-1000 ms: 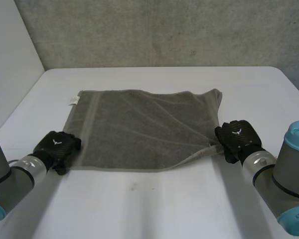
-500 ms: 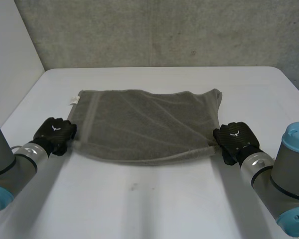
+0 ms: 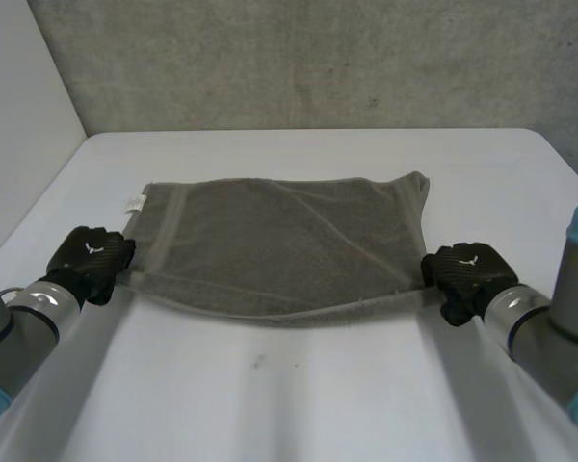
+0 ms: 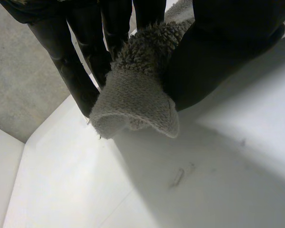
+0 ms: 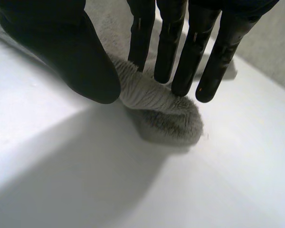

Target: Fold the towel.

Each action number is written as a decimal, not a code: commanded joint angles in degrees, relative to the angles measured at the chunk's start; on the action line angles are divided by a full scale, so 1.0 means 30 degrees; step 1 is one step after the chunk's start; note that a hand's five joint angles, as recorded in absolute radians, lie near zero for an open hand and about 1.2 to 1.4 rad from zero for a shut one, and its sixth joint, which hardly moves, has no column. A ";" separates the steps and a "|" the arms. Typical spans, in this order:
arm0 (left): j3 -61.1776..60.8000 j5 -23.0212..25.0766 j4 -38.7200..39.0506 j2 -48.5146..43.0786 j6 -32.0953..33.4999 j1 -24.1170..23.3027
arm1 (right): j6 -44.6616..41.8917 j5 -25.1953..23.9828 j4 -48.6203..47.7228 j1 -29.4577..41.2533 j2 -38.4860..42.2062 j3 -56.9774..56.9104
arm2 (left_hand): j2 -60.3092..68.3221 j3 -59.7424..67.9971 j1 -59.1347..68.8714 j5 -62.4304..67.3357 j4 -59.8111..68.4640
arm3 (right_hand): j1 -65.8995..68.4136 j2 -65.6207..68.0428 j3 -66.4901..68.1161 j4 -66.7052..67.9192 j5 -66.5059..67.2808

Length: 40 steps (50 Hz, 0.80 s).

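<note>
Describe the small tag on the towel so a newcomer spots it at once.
On the white table is a grey towel, its near corners pinched by the left hand and right hand. The tag sticks out of the towel's far corner on the left arm's side: the one small white scrap on grey cloth.

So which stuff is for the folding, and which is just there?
For the job: towel; left robot hand pinching one near corner; right robot hand pinching the other near corner.
Just there: table; wall.
</note>
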 commanded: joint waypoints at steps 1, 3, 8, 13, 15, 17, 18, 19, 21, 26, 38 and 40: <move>0.0003 0.0031 -0.0029 -0.0034 0.0032 0.0011 | 0.0106 -0.1927 0.4333 -0.1803 -0.0682 -0.1751 | 0.3448 0.3534 0.4513 0.3861 0.3438 | 0.1223 -0.0353 -0.0204 -0.0170 -0.8376; -0.0056 0.0031 -0.0029 -0.0033 0.0032 0.0011 | -0.0040 -0.2225 0.4334 -0.2217 -0.1035 -0.1781 | 0.3448 0.3534 0.4513 0.3861 0.3438 | 0.1504 -0.0072 0.0077 0.0111 -0.8095; -0.0056 0.0031 -0.0029 -0.0033 0.0032 0.0011 | -0.0158 -0.2577 0.4305 -0.3448 -0.1826 -0.1694 | 0.3448 0.3534 0.4513 0.3861 0.3438 | 0.1616 0.0040 0.0189 0.0223 -0.7983; -0.0056 0.0031 -0.0029 -0.0033 0.0032 0.0011 | -0.0128 -0.2665 0.3546 -0.4355 -0.2090 -0.0877 | 0.3448 0.3534 0.4513 0.3861 0.3438 | 0.1616 0.0040 0.0189 0.0223 -0.7983; -0.0056 0.0031 -0.0029 -0.0033 0.0032 0.0011 | -0.0128 -0.2694 0.3021 -0.4414 -0.2090 -0.0409 | 0.3448 0.3534 0.4513 0.3861 0.3438 | 0.1616 0.0040 0.0189 0.0223 -0.7983; -0.0056 0.0031 -0.0029 -0.0033 0.0032 -0.0018 | -0.0128 -0.2781 0.2320 -0.4386 -0.2090 0.0089 | 0.3448 0.3534 0.4513 0.3861 0.3438 | 0.1505 -0.0071 0.0078 0.0112 -0.8094; -0.0085 0.0031 -0.0029 -0.0033 0.0032 -0.0018 | -0.0128 -0.2985 0.1443 -0.4385 -0.2090 0.0616 | 0.3448 0.3534 0.4513 0.3861 0.3438 | 0.1337 -0.0239 -0.0089 -0.0056 -0.8261; -0.0085 0.0031 -0.0029 -0.0033 0.0032 -0.0018 | -0.0128 -0.2987 0.1434 -0.4385 -0.2090 0.0621 | 0.3448 0.3534 0.4513 0.3861 0.3438 | 0.1336 -0.0241 -0.0091 -0.0058 -0.8263; -0.0056 0.0031 -0.0029 -0.0033 0.0032 -0.0047 | -0.0041 -0.3512 -0.0519 -0.4414 -0.2032 0.1408 | 0.3448 0.3534 0.4513 0.3861 0.3438 | 0.0611 -0.0965 -0.0816 -0.0782 -0.8988; -0.0056 0.0031 -0.0029 -0.0033 0.0032 -0.0018 | 0.0106 -0.4740 -0.1963 -0.4940 -0.1624 0.1676 | 0.3448 0.3534 0.4513 0.3861 0.3438 | 0.0886 -0.0690 -0.0541 -0.0507 -0.8713; -0.0056 0.0002 -0.0029 -0.0033 0.0032 -0.0018 | 0.0135 -0.6737 -0.2023 -0.5030 0.2275 -0.0053 | 0.3448 0.3534 0.4513 0.3861 0.3438 | 0.1167 -0.0409 -0.0259 -0.0226 -0.8431; -0.0056 0.0002 -0.0029 -0.0062 0.0032 -0.0018 | 0.0136 -0.6737 -0.1994 -0.5030 0.2888 -0.0316 | 0.3448 0.3534 0.4513 0.3861 0.3438 | 0.1445 -0.0131 0.0018 0.0052 -0.8154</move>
